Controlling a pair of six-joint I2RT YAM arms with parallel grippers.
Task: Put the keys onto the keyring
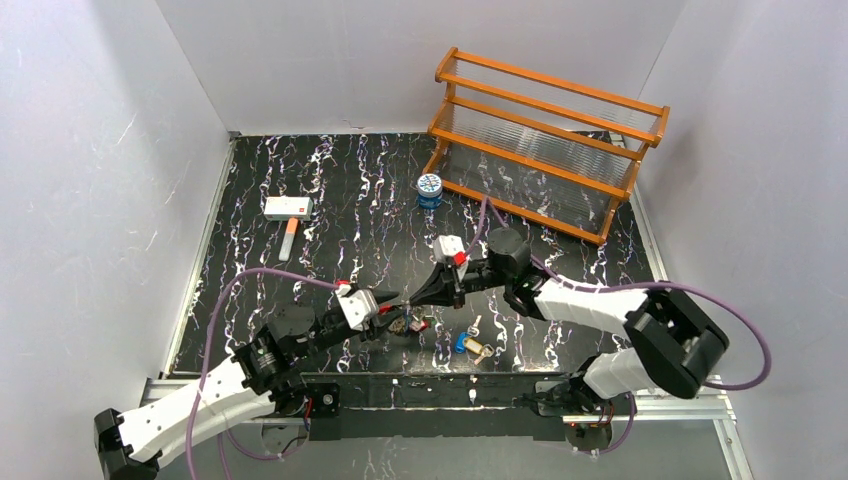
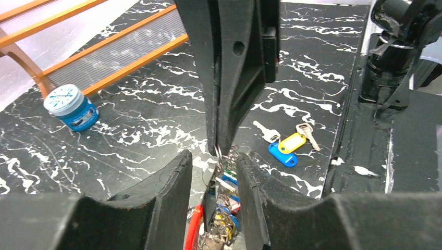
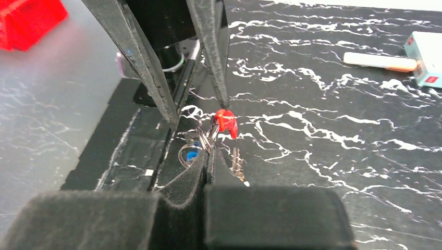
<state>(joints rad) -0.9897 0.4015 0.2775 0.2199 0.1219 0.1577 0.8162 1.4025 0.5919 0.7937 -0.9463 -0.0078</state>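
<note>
Left wrist view: the left gripper [image 2: 213,159] is standing open, its fingers straddling the bunched keys [image 2: 225,208]; whether they are touching is unclear.
Right gripper [image 3: 209,156]: pinching fully closed on the keyring [image 3: 208,136], meeting the left gripper tip to tip.
Red-headed key [image 3: 225,123]: hanging on the keyring just beyond the right fingertips.
Loose keys [image 2: 285,146]: lying on the table [image 2: 156,104] beyond the left gripper's right finger.
</note>
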